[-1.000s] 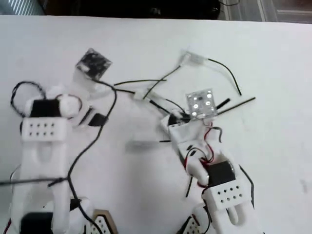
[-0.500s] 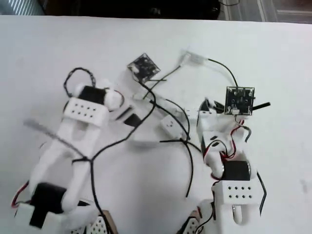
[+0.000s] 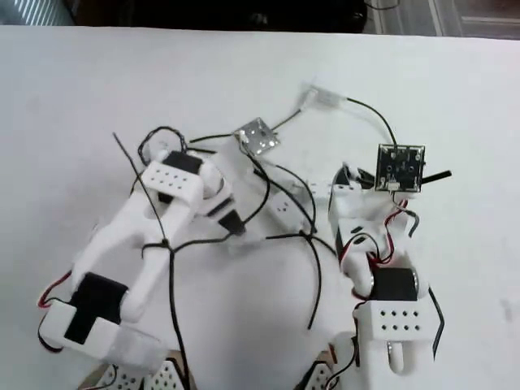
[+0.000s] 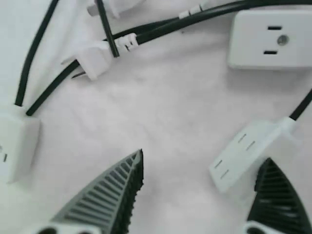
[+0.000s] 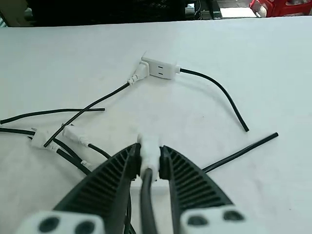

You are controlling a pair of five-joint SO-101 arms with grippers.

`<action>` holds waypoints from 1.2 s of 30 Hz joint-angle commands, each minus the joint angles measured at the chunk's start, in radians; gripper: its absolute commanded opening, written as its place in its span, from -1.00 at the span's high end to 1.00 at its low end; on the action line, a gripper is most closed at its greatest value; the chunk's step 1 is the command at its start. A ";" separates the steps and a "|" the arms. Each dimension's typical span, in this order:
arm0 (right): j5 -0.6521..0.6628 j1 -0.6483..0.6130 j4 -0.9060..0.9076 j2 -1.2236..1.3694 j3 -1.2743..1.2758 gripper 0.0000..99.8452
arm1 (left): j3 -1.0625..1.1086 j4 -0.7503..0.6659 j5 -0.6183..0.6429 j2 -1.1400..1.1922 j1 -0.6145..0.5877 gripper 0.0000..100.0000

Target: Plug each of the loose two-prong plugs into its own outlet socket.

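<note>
My right gripper [image 5: 149, 147] is shut on a white two-prong plug [image 5: 148, 155] with a black cord, held just above the table. Farther off, a white outlet socket [image 5: 161, 68] lies with a plug [image 5: 138, 73] in its end. Two loose plugs [image 5: 73, 134] lie near crossed cords. My left gripper [image 4: 204, 158] stands open over the table, and a white two-slot socket [image 4: 248, 148] lies against one finger [image 4: 273, 195]. Beyond it are a loose two-prong plug [image 4: 95, 61] and a second socket [image 4: 270, 31]. From above, the left gripper [image 3: 236, 218] is at the table's middle and the right gripper [image 3: 340, 185] beside it.
Black cords [image 3: 313, 260] criss-cross the middle of the white table [image 3: 97, 81]. Another white block [image 4: 14, 146] lies near my left gripper's other finger. The joined socket and plug [image 3: 323, 97] lie at the back. Open table lies far left and far right.
The left arm has swung right from the table's left side to the middle, over the sockets. The right arm shifted right early on and has since kept still.
</note>
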 commanded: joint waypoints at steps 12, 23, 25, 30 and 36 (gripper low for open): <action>-0.006 0.002 -0.013 -0.012 -0.012 0.97 | 0.269 0.021 0.003 -0.271 0.148 0.36; -0.006 0.001 -0.013 -0.012 -0.012 0.97 | 0.169 -0.012 0.066 -0.464 0.004 0.37; -0.006 0.001 -0.013 -0.012 -0.012 0.97 | 0.166 -0.087 0.077 -0.456 -0.033 0.37; -0.006 0.001 -0.013 -0.012 -0.011 0.97 | 0.106 -0.180 0.077 -0.283 -0.050 0.37; -0.006 -0.001 -0.013 -0.012 -0.009 0.97 | -0.100 -0.068 0.075 -0.004 -0.038 0.37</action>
